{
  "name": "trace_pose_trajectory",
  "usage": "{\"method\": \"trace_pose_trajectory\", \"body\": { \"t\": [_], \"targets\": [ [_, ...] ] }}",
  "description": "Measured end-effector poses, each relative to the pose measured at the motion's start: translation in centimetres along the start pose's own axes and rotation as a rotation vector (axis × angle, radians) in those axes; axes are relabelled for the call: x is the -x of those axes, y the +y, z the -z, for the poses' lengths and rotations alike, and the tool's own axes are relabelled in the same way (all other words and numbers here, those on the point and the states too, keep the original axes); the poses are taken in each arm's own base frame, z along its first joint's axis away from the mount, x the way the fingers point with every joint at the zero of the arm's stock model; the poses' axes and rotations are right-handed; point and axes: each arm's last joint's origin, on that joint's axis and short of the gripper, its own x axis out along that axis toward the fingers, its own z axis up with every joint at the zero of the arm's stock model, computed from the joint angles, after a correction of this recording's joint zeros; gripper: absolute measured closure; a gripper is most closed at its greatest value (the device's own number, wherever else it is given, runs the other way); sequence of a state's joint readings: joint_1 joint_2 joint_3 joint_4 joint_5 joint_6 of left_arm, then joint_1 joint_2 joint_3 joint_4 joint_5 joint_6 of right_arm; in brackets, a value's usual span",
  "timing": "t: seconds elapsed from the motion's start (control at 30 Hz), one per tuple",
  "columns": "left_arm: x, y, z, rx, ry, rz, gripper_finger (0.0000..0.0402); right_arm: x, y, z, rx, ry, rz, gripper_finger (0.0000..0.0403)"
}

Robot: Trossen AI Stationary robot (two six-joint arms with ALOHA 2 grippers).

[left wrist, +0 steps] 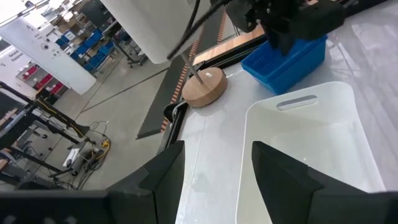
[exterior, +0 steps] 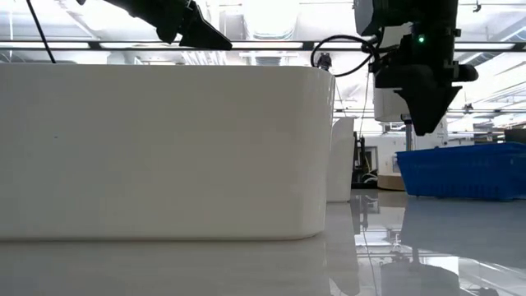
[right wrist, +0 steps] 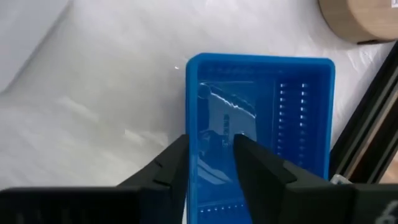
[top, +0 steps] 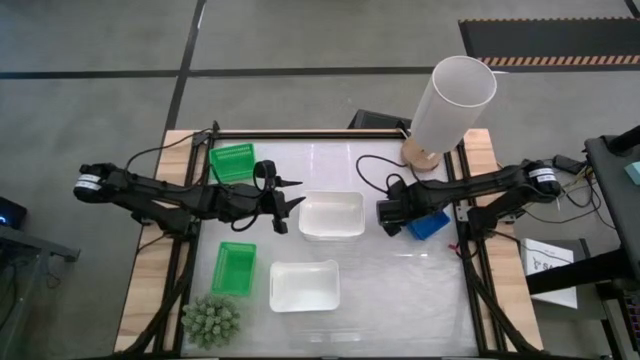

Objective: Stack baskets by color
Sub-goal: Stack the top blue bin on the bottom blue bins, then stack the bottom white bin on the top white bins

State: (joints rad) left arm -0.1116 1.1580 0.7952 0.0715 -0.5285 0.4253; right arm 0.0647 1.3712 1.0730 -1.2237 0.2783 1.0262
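The right gripper hangs over the blue basket on the surface, fingers slightly apart astride its wall. Next, it must clear it. The left gripper, fingers apart, hovers beside a white basket.

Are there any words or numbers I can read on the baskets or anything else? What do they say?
None can be read.
Blue basket: no label shows.
White baskets: plain, no writing.
Green baskets: no writing shows.
White cylinder: blank.
Paper sheet beside the table: has print, too small to read.
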Motion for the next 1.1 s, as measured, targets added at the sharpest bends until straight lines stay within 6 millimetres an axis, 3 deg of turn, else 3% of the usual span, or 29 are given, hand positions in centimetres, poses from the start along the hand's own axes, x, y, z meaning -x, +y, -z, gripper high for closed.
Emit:
{"method": "trace_pose_trajectory", "body": {
  "t": [0.2, 0.33, 0.53, 0.8, 1.1],
  "targets": [
    [0.0, -0.1, 0.0, 0.056, -0.006, 0.017, 0.0230, 1.2, 0.0, -0.3, 0.094, -0.039, -0.039, 0.0275],
    [0.2, -1.0, 0.0, 0.195, -0.052, 0.185, 0.0230, 1.9, 0.5, 0.6, 0.271, -0.132, -0.105, 0.0290],
    [1.1, -4.4, -0.8, 0.296, -0.052, 0.372, 0.0230, 3.6, 0.5, 2.7, 0.434, -0.369, -0.201, 0.0319],
    [1.8, -8.7, -4.2, 0.352, -0.052, 0.514, 0.0231, 5.1, -0.1, 5.0, 0.543, -0.693, -0.382, 0.0334],
    [1.3, -13.8, -7.0, 0.336, 0.276, 0.603, 0.0231, 4.4, -1.2, 5.8, 0.579, -0.806, -0.468, 0.0308]
  ]
}}
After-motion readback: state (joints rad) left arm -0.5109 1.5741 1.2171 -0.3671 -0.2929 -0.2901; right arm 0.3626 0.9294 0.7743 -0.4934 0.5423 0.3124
